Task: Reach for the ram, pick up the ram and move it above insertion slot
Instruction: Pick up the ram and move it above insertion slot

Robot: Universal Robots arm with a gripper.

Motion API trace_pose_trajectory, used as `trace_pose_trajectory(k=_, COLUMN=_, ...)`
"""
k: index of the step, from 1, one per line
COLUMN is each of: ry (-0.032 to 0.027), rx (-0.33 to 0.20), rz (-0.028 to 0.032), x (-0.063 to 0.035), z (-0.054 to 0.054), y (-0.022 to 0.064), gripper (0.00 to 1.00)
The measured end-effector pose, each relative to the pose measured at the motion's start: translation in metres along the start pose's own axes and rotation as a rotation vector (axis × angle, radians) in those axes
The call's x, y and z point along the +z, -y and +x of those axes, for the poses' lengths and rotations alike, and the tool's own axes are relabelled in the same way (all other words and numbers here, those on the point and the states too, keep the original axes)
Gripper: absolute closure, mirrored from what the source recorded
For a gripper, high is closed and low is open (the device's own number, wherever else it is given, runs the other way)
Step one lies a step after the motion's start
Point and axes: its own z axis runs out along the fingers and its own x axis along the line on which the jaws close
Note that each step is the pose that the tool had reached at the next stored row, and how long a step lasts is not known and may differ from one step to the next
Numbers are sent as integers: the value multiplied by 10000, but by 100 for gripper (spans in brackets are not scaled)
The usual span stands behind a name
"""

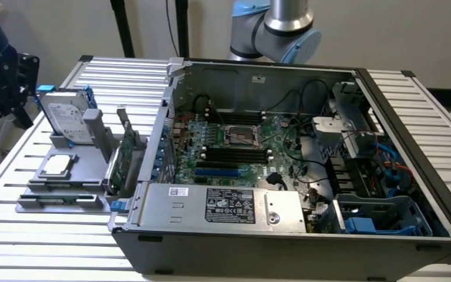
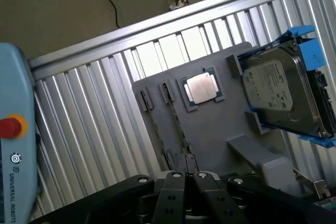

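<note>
Slatted aluminium table point(image 1: 37, 252), ribbed, silvery. Open grey steel computer case point(image 1: 288, 249) on it, motherboard inside. Insertion slot point(image 1: 237, 154) long, narrow, black, one of several alike on that board. Grey plastic holder tray point(image 2: 220, 129) beside case, on exterior view's left. Silver hard drive point(image 2: 278, 90) in blue frame leans on tray. Green card point(image 1: 125, 158) stands edge-up between tray and case. Ram point(image 2: 177, 124) thin, edge-on in tray clips, just beside square metal-capped processor chip point(image 2: 202, 88). Gripper point(image 2: 187, 174) hangs over tray, black jaws drawn narrow, holding nothing.

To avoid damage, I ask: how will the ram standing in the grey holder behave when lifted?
The ram looks thin and long, standing on edge in the grey holder, so it is probably light and fairly stiff, but may tip once freed. Its narrow edge likely offers little to grip.
</note>
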Motion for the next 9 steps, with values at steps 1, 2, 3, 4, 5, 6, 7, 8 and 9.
trace_pose_trajectory(k=1, ry=-6, rx=-180, rz=0, x=0, z=0, y=0, gripper=89)
trace_pose_trajectory(k=2, ry=-13, rx=-359, rz=0, x=0, z=0, y=0, gripper=89)
trace_pose_trajectory(k=3, ry=-19, rx=-540, rz=-1, x=0, z=0, y=0, gripper=89)
trace_pose_trajectory(k=4, ry=-26, rx=-718, rz=-1, x=0, z=0, y=0, gripper=89)
trace_pose_trajectory(k=5, ry=-32, rx=-898, rz=-1, x=0, z=0, y=0, gripper=89)
trace_pose_trajectory(k=6, ry=-40, rx=-1094, rz=-2, x=0, z=0, y=0, gripper=89)
trace_pose_trajectory(k=7, ry=-45, rx=-1268, rz=-2, x=0, z=0, y=0, gripper=89)
trace_pose_trajectory(k=8, ry=-52, rx=-1449, rz=-2, x=0, z=0, y=0, gripper=89)
trace_pose_trajectory(k=9, ry=-59, rx=-1633, rz=-3, x=0, z=0, y=0, gripper=89)
